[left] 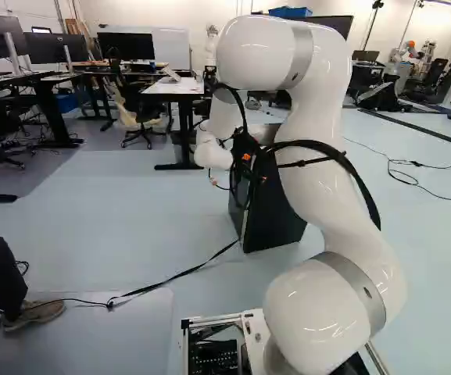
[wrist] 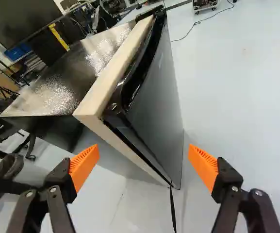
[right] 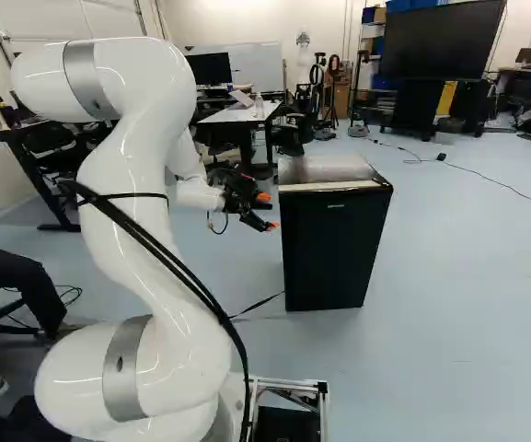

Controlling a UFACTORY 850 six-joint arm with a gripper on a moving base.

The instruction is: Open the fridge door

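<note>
The end effector (wrist: 143, 167) is standing wide open, holding nothing. For a clean opening, one fingertip should be aiming behind the free edge of the door (wrist: 161, 97), clear of the pale strip (wrist: 111, 73), then drawing outward along the hinge's arc without pushing the fridge (right: 334, 244) itself. The fridge is standing just ahead, its near corner lying between the fingers' lines, apparently touching neither.

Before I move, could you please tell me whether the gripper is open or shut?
Open: the gripper has its orange pads wide apart, gripping nothing.
</note>
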